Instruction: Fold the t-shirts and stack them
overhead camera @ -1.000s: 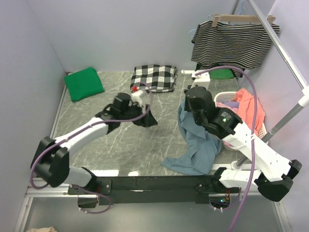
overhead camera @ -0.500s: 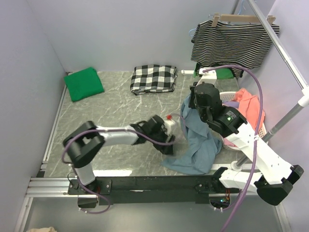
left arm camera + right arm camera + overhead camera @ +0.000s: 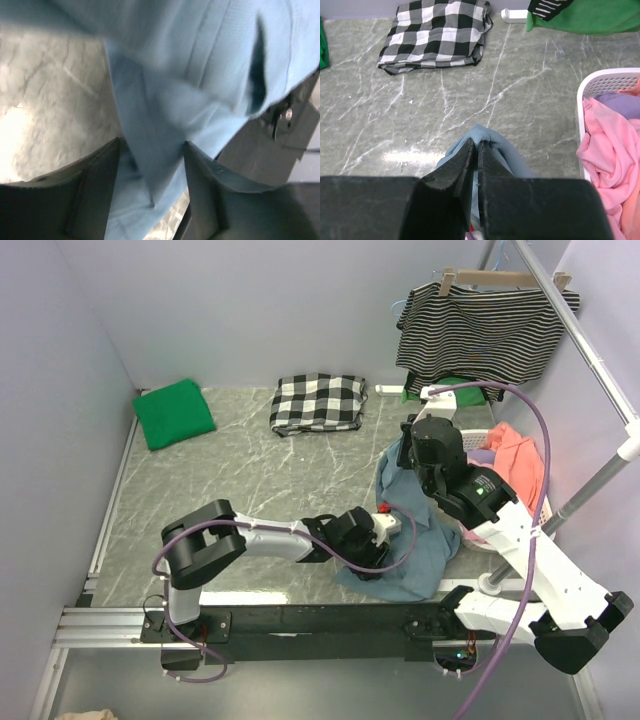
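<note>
The right claw (image 3: pixel 476 150) is hanging just left of the basket (image 3: pixel 605 75), its fingers pressed together on a bunched peak of the blue shirt (image 3: pixel 425 550). From that pinch the shirt is draping down beside the basket's left wall and spreading over the table (image 3: pixel 250 480) toward the near edge. Its lowest hem is lying close to the black rail (image 3: pixel 320 620) that is running along that edge.

The left claw (image 3: pixel 150 192) is sitting low on the near-left side of the basket, at the shirt's left border. Its jaws are standing apart with a fold of blue cloth filling the gap between them. Whether they are pressing that fold cannot be told. The left arm is stretching low across the table from the left, near the rail.

The green shirt (image 3: pixel 174 412) is lying folded well apart from the basket, in the table's far left corner against the wall. The checked cloth (image 3: pixel 318 401) is lying folded at the far edge, between the green shirt and the basket. Bare marble is showing between these two folded pieces and the blue shirt.

Behind the basket, the striped top (image 3: pixel 480 330) is hanging from a hanger, with a green cloth (image 3: pixel 590 15) lying under it. Pink cloth (image 3: pixel 607 145) is heaping up inside the basket, touching its rim.
</note>
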### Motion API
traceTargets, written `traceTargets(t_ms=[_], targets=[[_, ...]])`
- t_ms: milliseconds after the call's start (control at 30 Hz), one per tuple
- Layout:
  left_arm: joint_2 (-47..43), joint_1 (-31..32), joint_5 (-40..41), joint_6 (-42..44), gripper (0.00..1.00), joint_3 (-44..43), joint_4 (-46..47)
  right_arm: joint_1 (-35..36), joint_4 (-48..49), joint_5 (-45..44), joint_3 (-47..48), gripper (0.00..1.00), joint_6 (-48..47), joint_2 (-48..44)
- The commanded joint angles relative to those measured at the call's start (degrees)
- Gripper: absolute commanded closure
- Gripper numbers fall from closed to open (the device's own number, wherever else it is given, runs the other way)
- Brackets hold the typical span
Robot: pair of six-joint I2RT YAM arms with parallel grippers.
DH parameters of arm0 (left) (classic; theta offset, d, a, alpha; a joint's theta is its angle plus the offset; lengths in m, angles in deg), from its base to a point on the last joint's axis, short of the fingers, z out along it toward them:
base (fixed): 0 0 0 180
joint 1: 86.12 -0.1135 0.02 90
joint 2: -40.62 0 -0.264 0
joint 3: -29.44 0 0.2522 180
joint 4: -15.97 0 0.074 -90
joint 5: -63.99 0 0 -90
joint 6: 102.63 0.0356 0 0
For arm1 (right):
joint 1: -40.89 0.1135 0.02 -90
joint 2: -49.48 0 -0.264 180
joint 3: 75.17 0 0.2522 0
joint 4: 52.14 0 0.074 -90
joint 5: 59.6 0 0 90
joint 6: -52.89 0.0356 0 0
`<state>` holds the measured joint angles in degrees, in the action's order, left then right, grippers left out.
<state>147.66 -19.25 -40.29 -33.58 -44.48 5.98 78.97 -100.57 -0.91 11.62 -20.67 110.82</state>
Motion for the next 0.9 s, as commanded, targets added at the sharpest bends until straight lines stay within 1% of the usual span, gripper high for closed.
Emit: traceTargets(t_ms=[0, 33, 67, 167, 233, 267, 300, 367, 400, 467, 500, 533, 567, 600, 633, 667, 700, 733, 767, 800, 833, 867], targets=[[3.51, 1.77, 4.78, -1.02, 0.68, -3.38, 0.28, -0.56, 2.86, 0.29, -0.26, 0.92, -0.36, -1.40], [3.78, 1.95, 5.40, -1.20, 0.81, -3.30, 0.36, -0.64, 2.86, 0.20, -0.17, 0.92, -0.36, -1.40], [3.70, 2.03, 7.93, -1.63, 0.99, -3.30, 0.19, -0.73, 2.86, 0.20, -0.09, 0.92, -0.45, -1.57], [-0.07, 1.69, 14.87, -3.04, 0.99, -1.72, -0.60, -0.73, 2.34, 0.46, 0.52, 0.95, -0.89, -1.75], [-7.09, 0.98, 20.68, -5.05, 0.99, 0.83, -1.39, -0.64, 1.98, 0.37, 0.62, 0.95, -1.06, -2.36], [-9.98, -0.59, 22.70, -6.02, 0.99, 1.71, -3.22, -0.73, 1.81, 0.20, 0.70, 0.95, -1.15, -2.63], [-16.54, -1.73, 27.33, -7.25, 0.99, 3.63, -3.59, -0.65, 1.72, 0.11, 0.62, 0.95, -1.33, -2.98], [-23.86, -4.80, 31.66, -10.24, 0.99, 5.83, -9.54, -0.73, 1.28, 0.20, 0.71, 0.95, -1.42, -3.77], [-31.12, -5.69, 36.47, -11.21, 0.99, 7.41, -11.40, -0.65, 1.28, 0.54, 0.62, 0.95, -1.42, -3.95], [-38.28, -8.06, 41.51, -14.11, 0.99, 8.65, -15.97, -0.73, 1.45, 2.21, 0.09, 0.95, -1.59, -4.21], [-44.40, -8.77, 43.27, -15.25, 0.99, 9.35, -20.34, -0.73, 1.63, 3.00, -0.08, 0.95, -1.59, -3.95], [-47.08, -9.65, 46.33, -17.44, 0.99, 9.53, -22.47, -0.73, 1.72, 3.53, -0.17, 0.95, -1.51, -3.17], [-49.45, -11.05, 47.67, -18.50, 0.99, 9.54, -24.67, -0.73, 2.07, 4.49, -0.43, 0.95, -1.24, -2.55], [-53.13, -11.15, 49.94, -19.91, 0.99, 9.45, -30.00, -0.73, 2.16, 4.50, -0.35, 0.96, -1.16, -1.85], [-54.91, -11.24, 53.71, -23.40, 0.99, 9.45, -32.57, -0.73, 2.24, 4.68, -0.44, 0.97, -0.55, -0.45], [-56.40, -11.41, 55.57, -25.35, 0.99, 9.45, -35.38, -0.73, 2.68, 4.51, -0.61, 0.98, -0.37, 0.18], [-59.29, -11.41, 56.81, -26.93, 0.99, 9.97, -37.32, -0.73, 2.77, 3.11, -0.53, 0.99, -0.10, 0.70], [-60.80, -11.50, 58.21, -30.95, 0.99, 10.15, -41.78, -0.65, 2.60, 2.14, -0.53, 1.00, 0.86, 1.32], [-62.38, -11.50, 60.75, -32.39, 0.99, 10.50, -43.31, -0.73, 3.73, 1.61, -0.96, 1.00, 1.04, 1.15], [-65.70, -11.50, 61.56, -33.53, 0.99, 11.03, -44.45, -0.65, 4.52, 0.91, -1.31, 1.00, 1.04, 1.06], [-67.30, -11.59, 62.44, -36.41, 0.99, 10.94, -47.86, -0.64, 4.96, 0.55, -1.40, 1.00, 1.22, 0.45], [-68.97, -11.59, 63.49, -37.05, 0.99, 10.94, -48.94, -0.73, 5.58, 0.11, -1.40, 1.00, 1.39, 0.45]])
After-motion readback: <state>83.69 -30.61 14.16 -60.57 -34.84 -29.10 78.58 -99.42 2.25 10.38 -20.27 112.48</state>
